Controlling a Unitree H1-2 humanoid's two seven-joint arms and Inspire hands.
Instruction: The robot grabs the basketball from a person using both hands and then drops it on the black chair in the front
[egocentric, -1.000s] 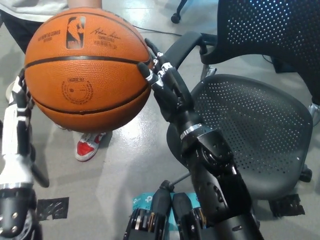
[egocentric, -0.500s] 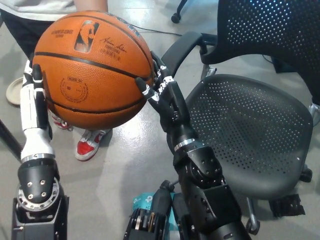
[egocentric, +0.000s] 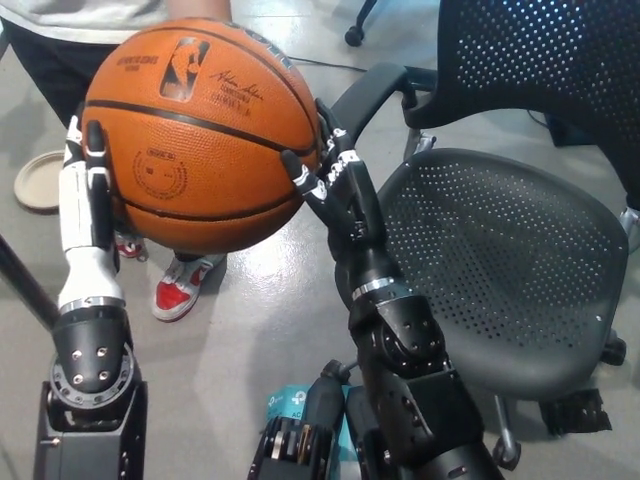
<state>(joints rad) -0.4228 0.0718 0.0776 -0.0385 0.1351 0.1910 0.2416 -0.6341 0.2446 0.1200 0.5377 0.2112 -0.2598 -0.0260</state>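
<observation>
Head view, white left hand and black right hand upright, clamping basketball between them

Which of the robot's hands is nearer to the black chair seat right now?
Right. The black right hand presses the basketball just beside the chair seat; the white left hand is on the ball's far side.
</observation>
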